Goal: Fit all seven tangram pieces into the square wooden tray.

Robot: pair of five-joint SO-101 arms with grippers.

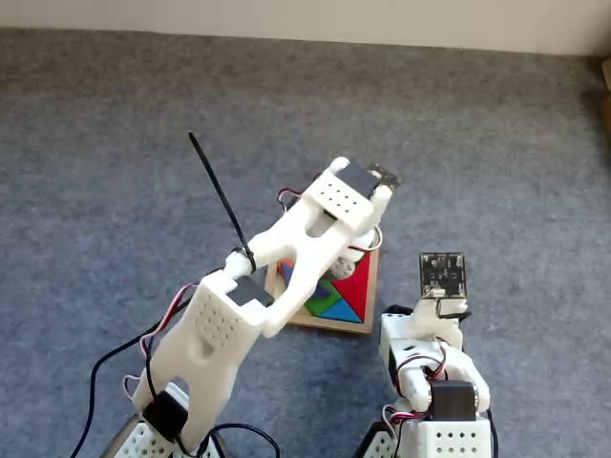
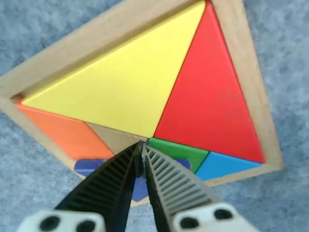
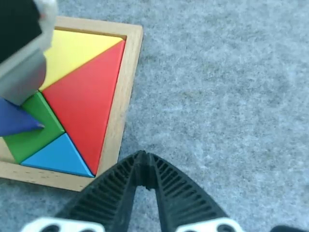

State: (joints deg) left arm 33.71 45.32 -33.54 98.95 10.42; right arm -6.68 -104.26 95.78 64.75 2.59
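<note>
- The square wooden tray [image 1: 370,286] sits on the gray tabletop [image 1: 143,143], close to the near edge, in front of the two arms.
- Inside it lie a big yellow triangle [image 2: 120,82] and a big red triangle [image 2: 207,101], side by side.
- An orange piece [image 2: 63,133], a green piece [image 2: 181,152] and a light blue triangle [image 2: 219,164] lie there too.
- The left gripper [image 2: 140,151] is over the tray. Its jaws are closed tip to tip, with a dark blue piece [image 2: 87,166] right under them.
- The right gripper [image 3: 144,164] is over the gray top just beside the tray. Its jaws are closed and hold nothing.
</note>
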